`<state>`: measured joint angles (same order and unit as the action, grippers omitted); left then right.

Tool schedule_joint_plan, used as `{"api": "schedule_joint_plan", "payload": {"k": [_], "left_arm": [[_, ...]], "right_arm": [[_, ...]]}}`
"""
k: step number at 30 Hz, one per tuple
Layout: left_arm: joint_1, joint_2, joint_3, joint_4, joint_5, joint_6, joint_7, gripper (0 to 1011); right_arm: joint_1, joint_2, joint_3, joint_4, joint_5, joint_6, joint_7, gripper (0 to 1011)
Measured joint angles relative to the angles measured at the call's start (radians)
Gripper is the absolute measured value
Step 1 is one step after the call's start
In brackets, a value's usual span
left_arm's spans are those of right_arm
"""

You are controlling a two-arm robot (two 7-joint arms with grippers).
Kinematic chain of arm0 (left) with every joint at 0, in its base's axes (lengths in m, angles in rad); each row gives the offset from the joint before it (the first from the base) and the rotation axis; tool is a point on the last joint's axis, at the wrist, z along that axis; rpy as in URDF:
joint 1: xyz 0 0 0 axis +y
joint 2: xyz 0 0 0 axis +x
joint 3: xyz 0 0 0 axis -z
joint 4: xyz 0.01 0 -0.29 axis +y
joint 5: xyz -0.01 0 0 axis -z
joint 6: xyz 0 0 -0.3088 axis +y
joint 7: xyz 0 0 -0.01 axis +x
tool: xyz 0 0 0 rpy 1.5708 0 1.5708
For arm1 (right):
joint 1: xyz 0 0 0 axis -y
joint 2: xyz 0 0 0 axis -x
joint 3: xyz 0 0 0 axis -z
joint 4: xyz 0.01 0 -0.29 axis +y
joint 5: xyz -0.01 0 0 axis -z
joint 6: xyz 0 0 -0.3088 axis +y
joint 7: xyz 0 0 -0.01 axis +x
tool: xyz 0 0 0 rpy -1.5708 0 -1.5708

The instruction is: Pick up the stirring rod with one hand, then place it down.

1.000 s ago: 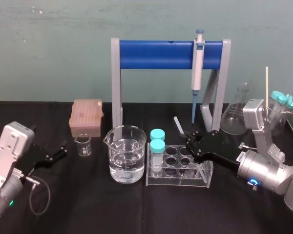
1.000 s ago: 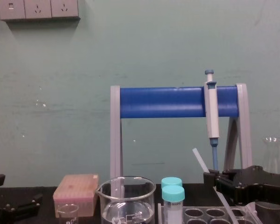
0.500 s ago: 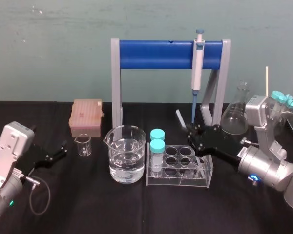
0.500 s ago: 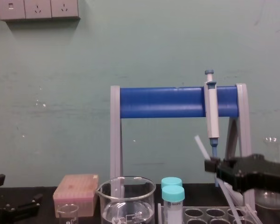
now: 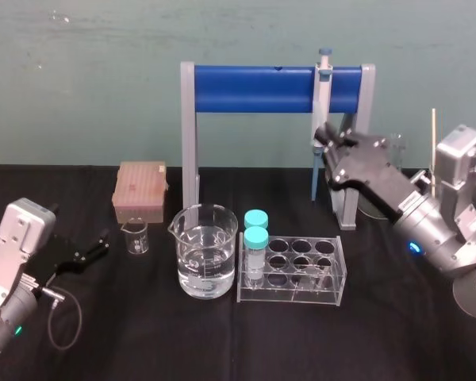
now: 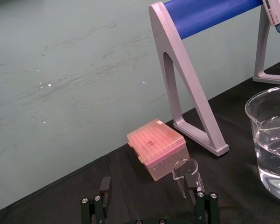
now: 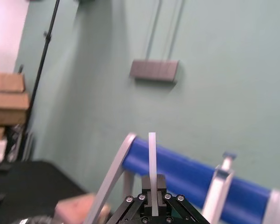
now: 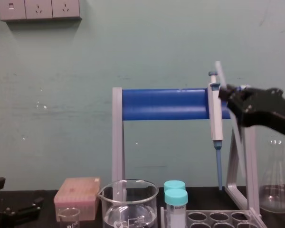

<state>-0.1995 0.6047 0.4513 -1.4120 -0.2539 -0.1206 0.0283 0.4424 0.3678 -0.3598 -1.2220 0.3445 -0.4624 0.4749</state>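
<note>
Stirring rod [image 8: 218, 70] held in mid-air by the right pincer [image 8: 226, 93], high above the right half of the desk [image 5: 143, 341]. The pincer's fingers [image 7: 161, 183] are closed on the rod, as the right wrist view shows: the whitish glass stands straight up from between them. In the chest view the rod leans slightly. Its upper end rises above the blue crossbar of the pipette stand [image 8: 166, 103], just beside the head of the hanging pipette [image 8: 215, 114]; whether the two touch cannot be told.

Below the arm stand a clear tube rack [image 5: 292, 278], two teal-capped tubes [image 5: 255, 235] and, farther right, an Erlenmeyer flask [image 8: 275, 180]. A water-filled beaker [image 5: 207, 262], a small beaker [image 5: 135, 236] and a pink tip box [image 5: 140, 190] occupy the left-centre. The left pincer [image 5: 94, 249] sits low over the left of the desk, fingers apart, holding nothing.

Judged state: pick-up achieved, placing not yet done.

Hazards:
- (a) A sideways swing toward the stand may knock the pipette off its bar, since the rod's tip lies so close to it.
- (b) Smooth, thin glass gripped at one place may slide or pivot between the fingers if the wrist tilts quickly.
- (c) A straight descent may drive the lower end into the rack or flask, so a bare patch of desk is the safer target.
</note>
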Motion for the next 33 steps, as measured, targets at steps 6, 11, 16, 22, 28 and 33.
{"api": "schedule_joint_plan", "payload": {"k": [6, 11, 16, 22, 28, 33], "left_arm": [[0.0, 0.0, 0.0, 0.0, 0.0, 0.0, 0.0, 1000], [0.0, 0.0, 0.0, 0.0, 0.0, 0.0, 0.0, 1000], [0.0, 0.0, 0.0, 0.0, 0.0, 0.0, 0.0, 1000], [0.0, 0.0, 0.0, 0.0, 0.0, 0.0, 0.0, 1000], [0.0, 0.0, 0.0, 0.0, 0.0, 0.0, 0.0, 1000], [0.0, 0.0, 0.0, 0.0, 0.0, 0.0, 0.0, 1000]], "right_arm": [[-0.021, -0.031, 0.045, 0.011, 0.036, -0.088, -0.002, 62], [-0.045, -0.051, 0.077, 0.024, 0.077, -0.131, 0.011, 62], [-0.065, -0.062, 0.098, 0.027, 0.095, -0.136, 0.018, 62], [-0.077, -0.065, 0.108, 0.027, 0.092, -0.123, 0.02, 62], [-0.081, -0.066, 0.112, 0.027, 0.086, -0.115, 0.02, 62], [-0.08, -0.066, 0.11, 0.027, 0.086, -0.115, 0.02, 62]]}}
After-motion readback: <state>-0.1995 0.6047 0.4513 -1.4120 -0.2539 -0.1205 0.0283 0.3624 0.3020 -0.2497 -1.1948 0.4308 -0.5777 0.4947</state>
